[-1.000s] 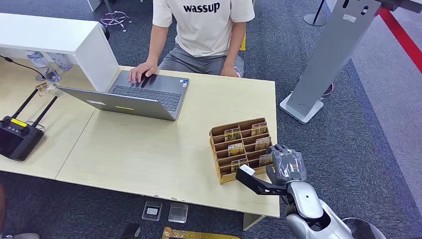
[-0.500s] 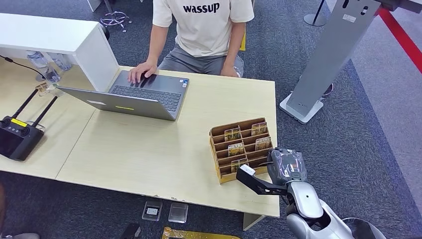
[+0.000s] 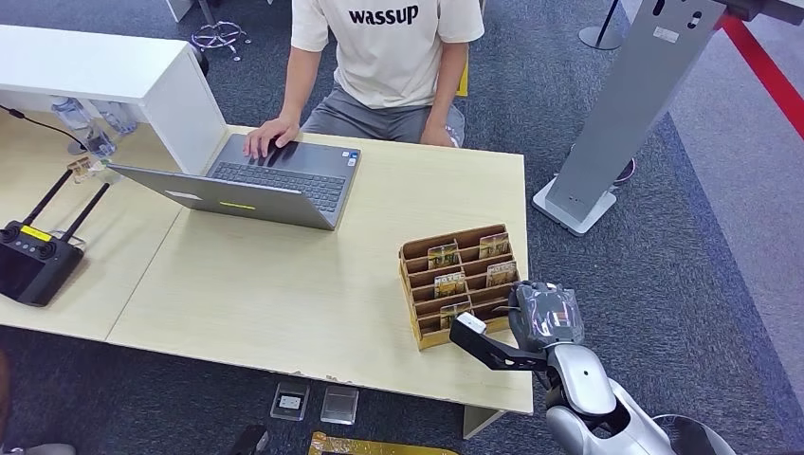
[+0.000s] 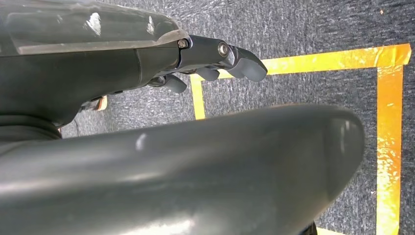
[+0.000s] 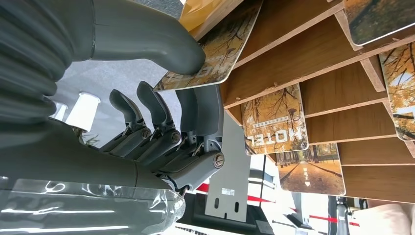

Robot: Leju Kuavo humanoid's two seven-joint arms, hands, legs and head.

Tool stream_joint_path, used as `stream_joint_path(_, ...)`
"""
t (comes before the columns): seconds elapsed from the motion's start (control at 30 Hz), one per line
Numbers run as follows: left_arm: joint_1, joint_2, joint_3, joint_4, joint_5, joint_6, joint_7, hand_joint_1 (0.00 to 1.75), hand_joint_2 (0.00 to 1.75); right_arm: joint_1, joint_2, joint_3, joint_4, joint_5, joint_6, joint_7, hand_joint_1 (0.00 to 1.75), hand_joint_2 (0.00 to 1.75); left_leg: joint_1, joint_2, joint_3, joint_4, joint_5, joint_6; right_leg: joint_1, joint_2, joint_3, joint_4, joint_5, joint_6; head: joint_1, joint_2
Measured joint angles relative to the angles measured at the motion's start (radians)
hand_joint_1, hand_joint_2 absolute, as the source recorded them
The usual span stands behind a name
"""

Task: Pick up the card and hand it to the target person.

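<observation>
Card (image 5: 210, 54) pinched by right hand (image 5: 186, 98) thumb and fingers, long axis along rack (image 3: 417, 256) slot at 4 o'clock on surface (image 3: 284, 284); unchanged since 0.5 s ago. Left hand (image 4: 210, 61) fingers curled, holding nothing.

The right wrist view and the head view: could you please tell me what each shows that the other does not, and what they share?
Right wrist view alone: the thick thumb and a finger of the right robot hand pinch the edge of a card, and another card reads HOTEL. Head view alone: the person at the laptop, the table and the remote controller. Both share the wooden card rack, its cards and that hand.
</observation>
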Motion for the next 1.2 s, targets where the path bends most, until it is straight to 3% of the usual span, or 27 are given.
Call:
stream_joint_path(0.3,0.0,0.0,0.0,0.0,0.01,0.019,0.007,0.0,0.0,-0.015,-0.012,-0.009,-0.045,-0.034,0.003,0.023,1.52,1.75,0.0,0.0,0.0,0.0,0.0,0.0,0.0,0.0,0.0,0.0,0.0,0.0,0.0,0.0)
stream_joint_path(0.53,0.002,0.001,0.0,0.0,0.024,0.02,0.003,0.0,0.0,-0.107,-0.061,-0.049,-0.205,-0.201,0.063,0.071,1.52,1.75,0.0,0.0,0.001,0.0,0.0,0.0,0.0,0.0,0.0,0.0,0.0,0.0,0.0,0.0)
stream_joint_path(0.7,0.004,0.001,0.0,0.0,0.036,0.028,0.0,0.0,0.0,-0.157,-0.081,-0.068,-0.328,-0.23,0.057,0.074,1.52,1.75,0.0,0.0,0.0,0.0,0.0,0.0,0.0,0.0,0.0,0.0,0.0,0.0,0.0,0.0)
stream_joint_path(0.97,-0.003,-0.004,-0.002,-0.001,0.036,0.032,0.005,0.0,0.0,-0.186,-0.033,-0.061,-0.372,-0.263,-0.029,-0.075,1.52,1.75,0.0,0.0,-0.001,0.0,0.0,0.0,0.0,0.0,0.0,0.0,0.0,0.0,0.0,0.0)
stream_joint_path(1.2,-0.029,-0.021,-0.012,-0.006,0.014,0.035,0.03,0.0,0.0,-0.191,0.077,-0.03,-0.208,-0.315,-0.246,-0.299,1.52,1.75,0.0,0.0,-0.001,0.0,0.0,0.0,0.0,-0.001,0.0,0.001,0.0,0.0,0.0,0.0)
